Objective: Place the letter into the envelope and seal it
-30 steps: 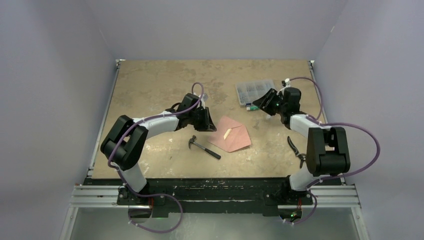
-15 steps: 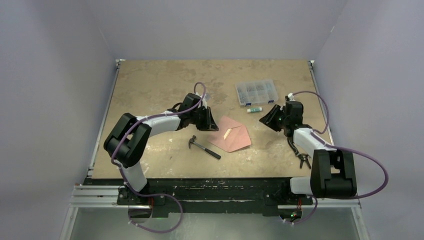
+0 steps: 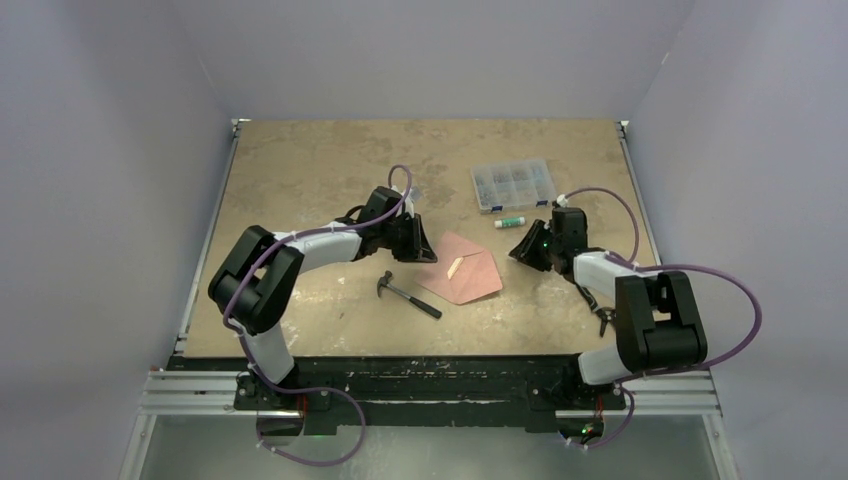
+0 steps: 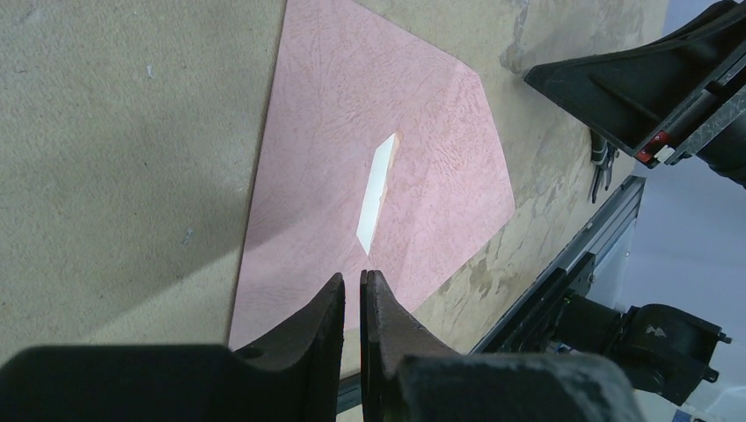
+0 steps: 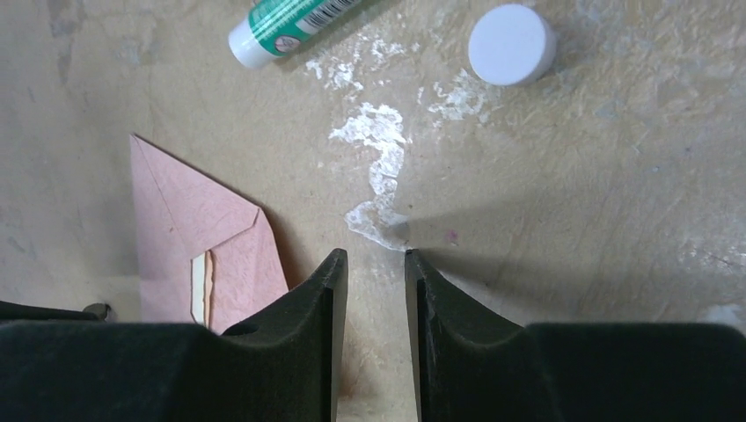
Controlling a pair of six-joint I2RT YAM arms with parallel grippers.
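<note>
Right hand [image 5: 374, 257] moved nearer envelope [image 5: 189, 229]; glue stick [image 5: 290, 19], hammer [image 3: 408, 295] nearby.

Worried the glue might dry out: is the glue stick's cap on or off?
Off. The right wrist view shows a round white cap lying flat on the table, apart from the green glue stick.

We see a mottled tan surface [image 3: 300, 170] boxed in by plain pale lavender walls [image 3: 430, 50], with a metal rail [image 3: 190, 392] along its near edge.
</note>
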